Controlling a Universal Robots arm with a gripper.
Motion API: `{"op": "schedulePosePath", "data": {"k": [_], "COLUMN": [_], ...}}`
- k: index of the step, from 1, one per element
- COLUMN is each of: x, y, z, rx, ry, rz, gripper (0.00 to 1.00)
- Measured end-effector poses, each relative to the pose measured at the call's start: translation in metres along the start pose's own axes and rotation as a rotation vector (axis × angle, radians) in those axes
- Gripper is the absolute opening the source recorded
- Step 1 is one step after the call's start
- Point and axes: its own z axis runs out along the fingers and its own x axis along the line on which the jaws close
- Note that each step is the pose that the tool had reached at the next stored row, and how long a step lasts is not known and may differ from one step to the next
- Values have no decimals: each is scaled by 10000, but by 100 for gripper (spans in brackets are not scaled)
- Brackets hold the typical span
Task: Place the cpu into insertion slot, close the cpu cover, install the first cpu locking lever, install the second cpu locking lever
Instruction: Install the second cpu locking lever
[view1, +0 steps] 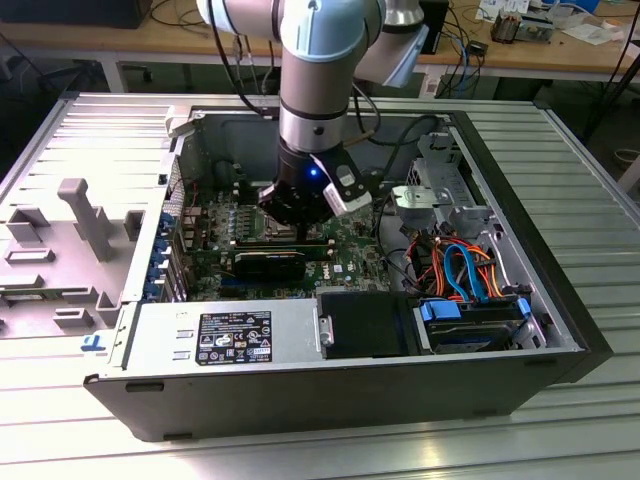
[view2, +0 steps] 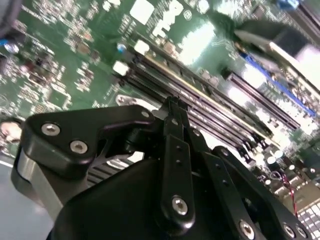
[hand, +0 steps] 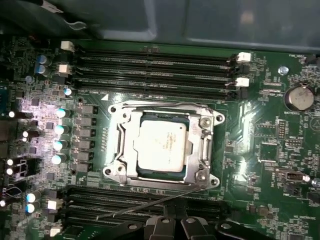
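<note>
Exterior view: I look down from high and some way off at the open computer case (view1: 330, 330) on the tabletop (view1: 600, 420).
First wrist view: close, facing straight down onto the motherboard (hand: 270, 145).
Second wrist view: very close, skimming the board at a slant.
Shared: both wrist views take in the memory slots (hand: 155, 62).

silver-grey cpu (hand: 162, 146), silver cpu cover (hand: 125, 150), green motherboard (hand: 260, 135)

gripper (hand: 167, 226) tips in view
</note>
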Motion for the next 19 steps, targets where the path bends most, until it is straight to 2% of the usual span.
{"op": "schedulePosePath", "data": {"k": [2, 4, 5, 7, 9, 10, 11, 13, 15, 17, 19], "x": [-55, -79, -80, -79, -66, -27, 0, 28, 55, 76, 95], "y": [-9, -12, -11, -9, -7, -6, -9, -34, -102, -141, -154], "z": [-3, -11, -15, -18, -17, -17, -15, -13, -11, -13, -14], "rx": [-11, -55, -105, -294, -563, -929, -1198, -1323, -1464, -1705, -1905], "ry": [28, 34, 30, 12, -12, -44, -69, -81, -94, -117, -139], "rz": [-1, -3, -5, -14, -22, -41, -53, -58, -66, -74, -84], "gripper": [11, 11, 11, 11, 11, 11, 11, 11, 11, 11, 11]}}
